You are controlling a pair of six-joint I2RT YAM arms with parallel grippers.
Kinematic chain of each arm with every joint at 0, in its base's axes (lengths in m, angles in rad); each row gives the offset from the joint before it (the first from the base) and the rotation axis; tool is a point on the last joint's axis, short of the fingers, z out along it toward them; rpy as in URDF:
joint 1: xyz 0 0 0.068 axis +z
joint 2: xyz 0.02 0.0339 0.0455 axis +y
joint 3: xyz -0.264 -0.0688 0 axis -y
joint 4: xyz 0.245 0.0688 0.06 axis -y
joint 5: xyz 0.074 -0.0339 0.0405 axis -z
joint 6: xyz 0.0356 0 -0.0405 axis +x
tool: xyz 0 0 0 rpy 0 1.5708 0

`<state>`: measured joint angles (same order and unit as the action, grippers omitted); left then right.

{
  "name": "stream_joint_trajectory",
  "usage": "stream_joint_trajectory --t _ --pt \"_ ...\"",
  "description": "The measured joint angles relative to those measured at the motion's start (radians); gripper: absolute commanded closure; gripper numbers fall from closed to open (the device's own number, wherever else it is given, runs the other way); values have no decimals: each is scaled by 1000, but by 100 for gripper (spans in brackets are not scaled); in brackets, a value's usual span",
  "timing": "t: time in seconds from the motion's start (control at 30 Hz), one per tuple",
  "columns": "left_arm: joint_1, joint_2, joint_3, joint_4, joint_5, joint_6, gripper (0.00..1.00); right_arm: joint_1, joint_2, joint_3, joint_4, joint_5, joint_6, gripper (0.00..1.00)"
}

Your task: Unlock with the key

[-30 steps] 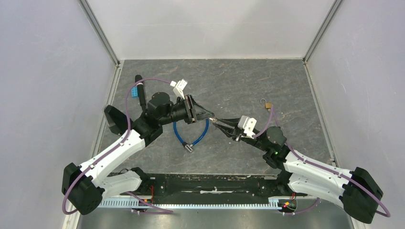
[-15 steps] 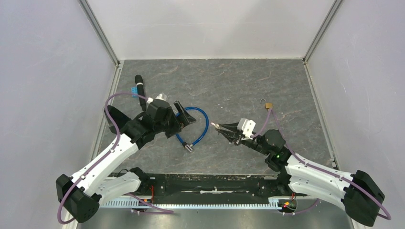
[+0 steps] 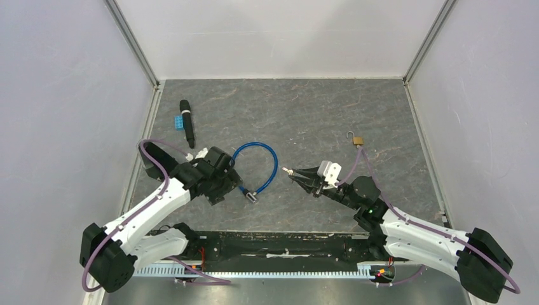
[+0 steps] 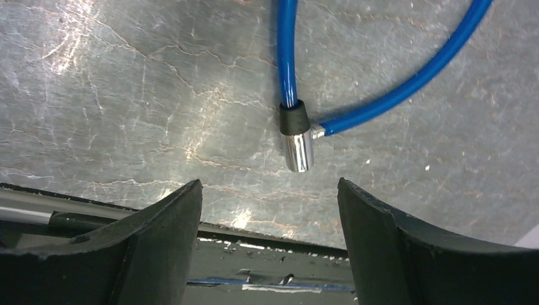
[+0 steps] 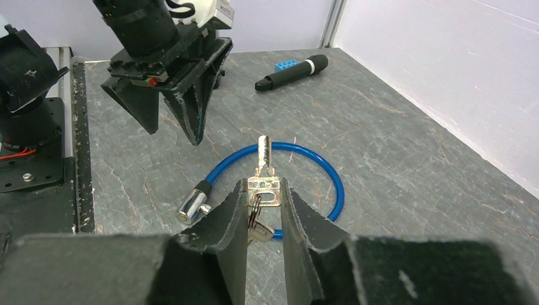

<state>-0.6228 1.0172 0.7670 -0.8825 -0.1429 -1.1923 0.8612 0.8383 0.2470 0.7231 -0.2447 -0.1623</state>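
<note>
The key [image 5: 262, 170] is pinched by its bow between the two fingers of the right hand [image 5: 262, 198], with the blade standing clear of the fingertips and pointing toward 12 o'clock in the right wrist view. A key ring [image 5: 254, 213] hangs from the bow, down in the gap between the fingers. In the top view the key [image 3: 288, 171] sits just right of the counter's middle, with its blade aimed toward 9 o'clock. The right hand [image 3: 300, 175] is narrow, clamped on it and held above the counter [image 3: 318, 108].

The cable lock [image 3: 269, 164], a blue loop, lies flat on the counter at 9 o'clock from the key tip, close by but not touching it. Its lock barrel [image 3: 252, 196], a short chrome cylinder with a black collar, rests at the loop's 6 o'clock end. In the left wrist view the lock barrel [image 4: 297, 145] lies between and just ahead of the two dark fingers.

The left hand [image 3: 222, 181] is at 9 o'clock of the loop, jaws spread wide and holding nothing. From the right wrist view it [image 5: 171, 133] hangs fingertips-down over the counter.

A small brass padlock [image 3: 357, 140] lies at 2 o'clock from the key, well apart. At the counter's 10 o'clock a black microphone [image 3: 187, 122] lies with a blue block [image 3: 181, 121] just beside it.
</note>
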Motion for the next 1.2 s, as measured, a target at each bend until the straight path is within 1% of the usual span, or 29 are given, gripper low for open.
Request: stream_joint_trajectory --t 0.1,0.3,0.4,0.53,0.73,0.8,0.93,1.07,1.17,1.2 --pt "0 47 9 -6 -33 -53 17 0 -8 -2 3 0 5 100" --pt "-7 257 81 8 -37 -111 17 0 -13 -14 18 -2 10 100" --pt "-15 336 96 45 -30 -133 20 0 -17 -18 17 -1 10 100" --pt "-21 399 96 89 -16 -153 24 0 -30 -28 18 3 9 100" --pt "-27 513 96 156 23 -173 33 0 -32 -33 17 10 9 100" --pt "-30 544 96 167 37 -180 36 0 -32 -33 18 11 9 100" --pt "-39 554 100 176 66 -207 39 0 -32 -33 18 17 9 100" --pt "-54 557 99 178 76 -238 47 0 -32 -33 18 18 9 100" --pt "-63 558 98 173 78 -248 57 0 -32 -33 19 18 9 100" --pt "-65 558 97 170 81 -254 62 0 -32 -33 19 18 9 100"
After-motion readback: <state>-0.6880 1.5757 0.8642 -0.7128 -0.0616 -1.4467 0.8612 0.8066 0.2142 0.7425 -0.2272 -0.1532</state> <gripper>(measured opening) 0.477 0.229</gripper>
